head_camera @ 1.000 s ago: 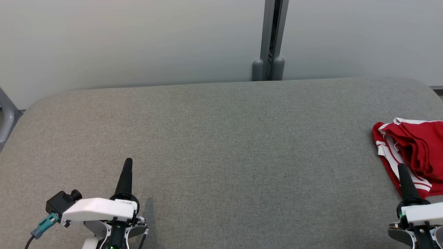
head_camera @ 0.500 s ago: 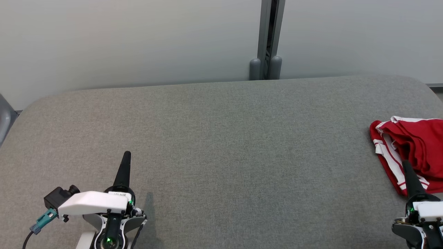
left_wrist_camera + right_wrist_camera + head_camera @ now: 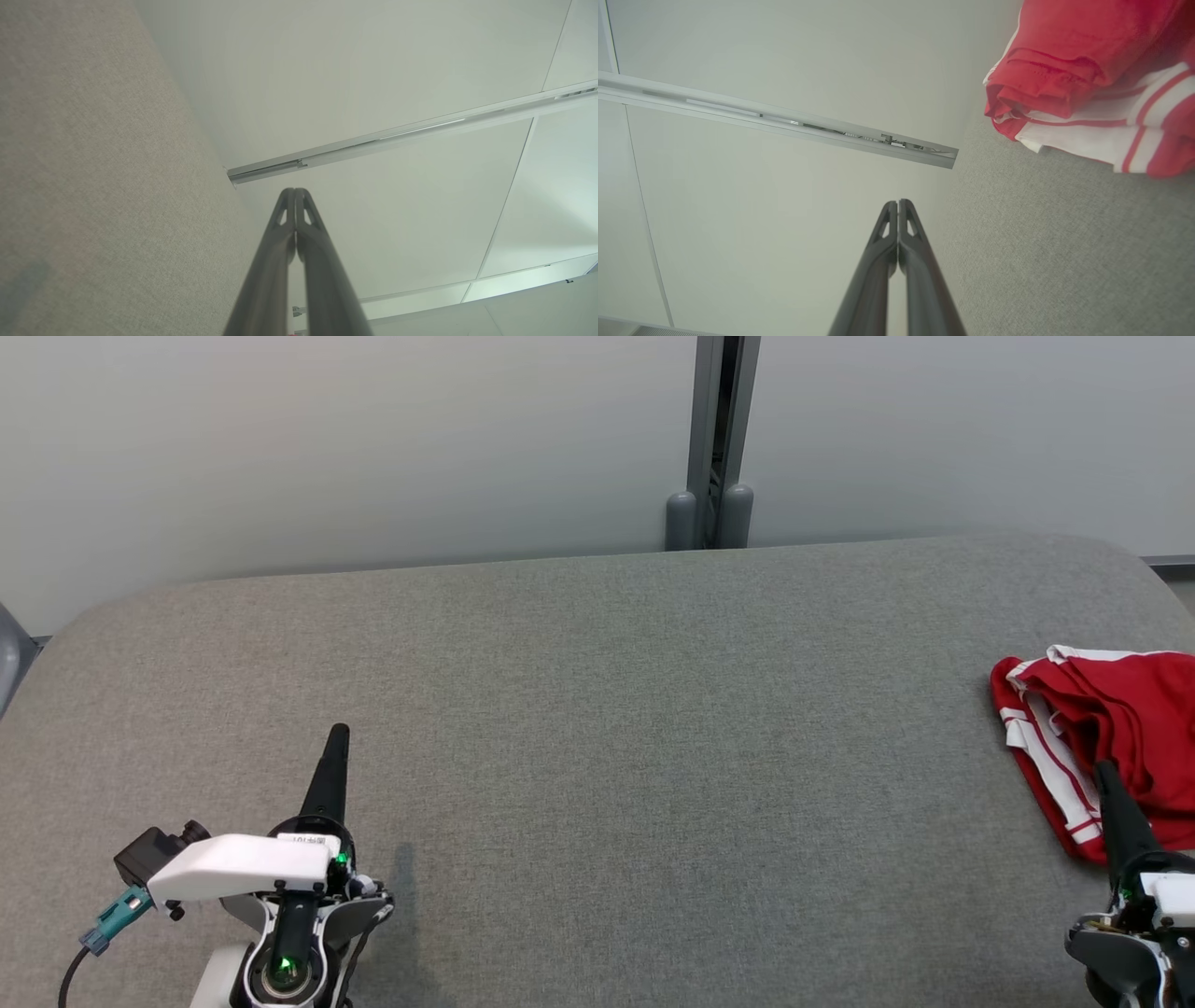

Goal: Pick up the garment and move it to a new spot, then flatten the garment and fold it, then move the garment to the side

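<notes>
Well, garment [image 3: 1130, 709] is lying folded just past right claw [image 3: 1106, 771], looking soft & light; prob. best gripping nearest striped hem. Right claw, left claw [image 3: 340, 735] are both sitting closed, empty.

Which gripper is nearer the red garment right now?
The right gripper, its tip at the near edge of the red garment in the head view; the left gripper sits far off across the grey surface.

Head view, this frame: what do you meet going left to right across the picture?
left end effector → grey post at the wall → red garment
</notes>
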{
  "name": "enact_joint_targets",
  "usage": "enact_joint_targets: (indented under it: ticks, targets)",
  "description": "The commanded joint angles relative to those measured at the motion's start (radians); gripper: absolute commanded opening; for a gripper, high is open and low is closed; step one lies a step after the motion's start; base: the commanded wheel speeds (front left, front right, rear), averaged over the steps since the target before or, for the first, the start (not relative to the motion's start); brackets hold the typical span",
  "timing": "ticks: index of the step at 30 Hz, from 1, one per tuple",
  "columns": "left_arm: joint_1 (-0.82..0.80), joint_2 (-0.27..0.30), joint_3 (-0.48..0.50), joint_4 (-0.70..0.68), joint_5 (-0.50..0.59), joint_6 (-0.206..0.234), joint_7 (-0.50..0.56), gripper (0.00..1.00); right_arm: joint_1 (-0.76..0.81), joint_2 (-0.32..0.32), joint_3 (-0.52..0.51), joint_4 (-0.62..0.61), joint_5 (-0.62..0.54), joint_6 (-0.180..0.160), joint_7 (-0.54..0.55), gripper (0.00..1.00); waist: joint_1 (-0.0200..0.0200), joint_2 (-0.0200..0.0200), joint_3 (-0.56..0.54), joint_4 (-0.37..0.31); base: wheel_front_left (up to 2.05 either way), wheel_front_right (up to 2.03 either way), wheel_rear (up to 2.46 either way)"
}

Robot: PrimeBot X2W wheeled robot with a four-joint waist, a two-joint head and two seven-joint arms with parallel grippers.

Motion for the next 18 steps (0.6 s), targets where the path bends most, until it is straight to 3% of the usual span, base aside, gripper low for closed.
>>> enact_joint_targets:
  ticks: [1,18]
  targets:
    - [-0.024,0.006,0.006,0.001,-0.018,-0.009,0.005,0.00,-0.018,-0.010,-0.008,-0.001,0.025,0.000,0.010,0.00,0.0000,-0.0001,0.000,-0.001,0.00,0.00,0.00]
    - [-0.054,0.006,0.014,0.021,-0.125,-0.022,0.030,0.00,-0.031,-0.011,-0.037,0.010,0.152,0.000,0.051,0.00,0.0000,-0.0001,0.004,-0.012,0.00,0.00,0.00]
